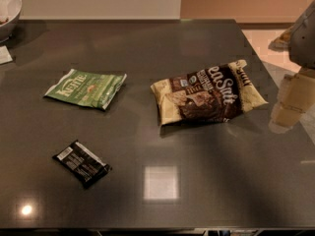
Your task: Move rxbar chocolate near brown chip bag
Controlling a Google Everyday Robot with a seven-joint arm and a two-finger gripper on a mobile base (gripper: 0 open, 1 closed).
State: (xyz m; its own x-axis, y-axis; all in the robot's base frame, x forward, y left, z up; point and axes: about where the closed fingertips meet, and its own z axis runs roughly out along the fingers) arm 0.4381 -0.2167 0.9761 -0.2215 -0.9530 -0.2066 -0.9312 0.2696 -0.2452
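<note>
The rxbar chocolate [81,163] is a small flat black wrapper with white label text, lying at the front left of the dark table. The brown chip bag [206,92] lies flat right of the table's centre, dark brown with cream edges and white "Sea Salt" lettering. The two are well apart. My gripper [290,100] hangs at the right edge of the view, over the table's right side, just right of the brown chip bag and far from the rxbar. It holds nothing that I can see.
A green Kettle bag [86,88] lies at the left, behind the rxbar. A white bowl [9,11] stands at the far left corner, with a white scrap [4,55] beside it. The table's right edge [275,77] borders a light floor.
</note>
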